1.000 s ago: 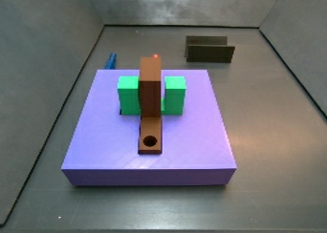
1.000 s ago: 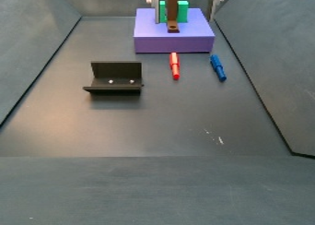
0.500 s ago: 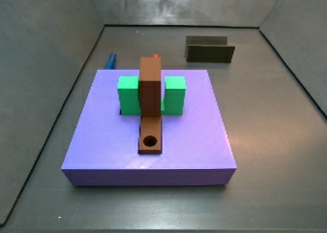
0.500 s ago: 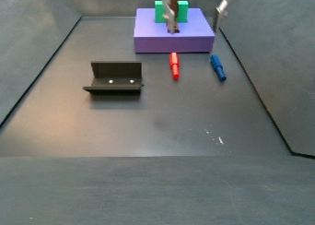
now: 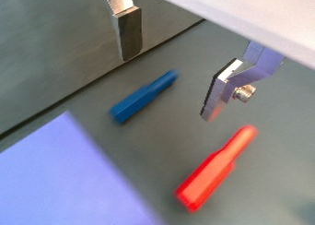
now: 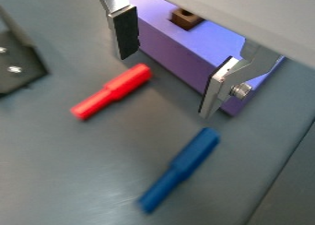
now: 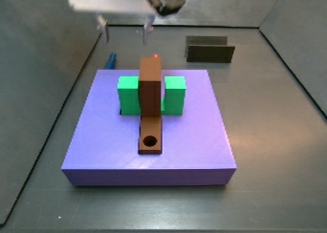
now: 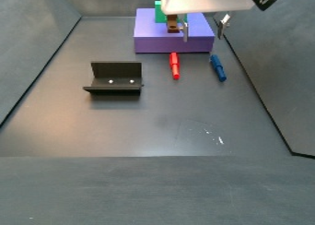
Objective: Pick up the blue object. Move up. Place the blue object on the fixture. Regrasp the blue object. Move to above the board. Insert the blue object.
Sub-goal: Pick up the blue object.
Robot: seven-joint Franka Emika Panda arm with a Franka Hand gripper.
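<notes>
The blue object is a slim blue peg [image 8: 218, 66] lying on the dark floor beside the lilac slab [image 8: 172, 40]. It shows in both wrist views [image 5: 145, 96] [image 6: 180, 169] and at the slab's far side in a side view [image 7: 110, 60]. My gripper [image 8: 204, 28] hangs open and empty above the floor by the slab's edge, near the peg but apart from it [image 5: 172, 67] [image 6: 170, 63] [image 7: 126, 27]. The fixture [image 8: 114, 78] stands apart on the floor [image 7: 209, 51]. The brown board [image 7: 152, 98] with its round hole lies on the slab.
A red peg [image 8: 174, 65] lies on the floor next to the blue one [image 5: 218, 166] [image 6: 113, 90]. A green block [image 7: 170, 94] flanks the board on the slab [image 7: 192, 146]. Grey walls enclose the floor.
My gripper has come down from the top edge into both side views and now hangs over the slab's edge near the pegs. The pegs, board and fixture have not moved.
</notes>
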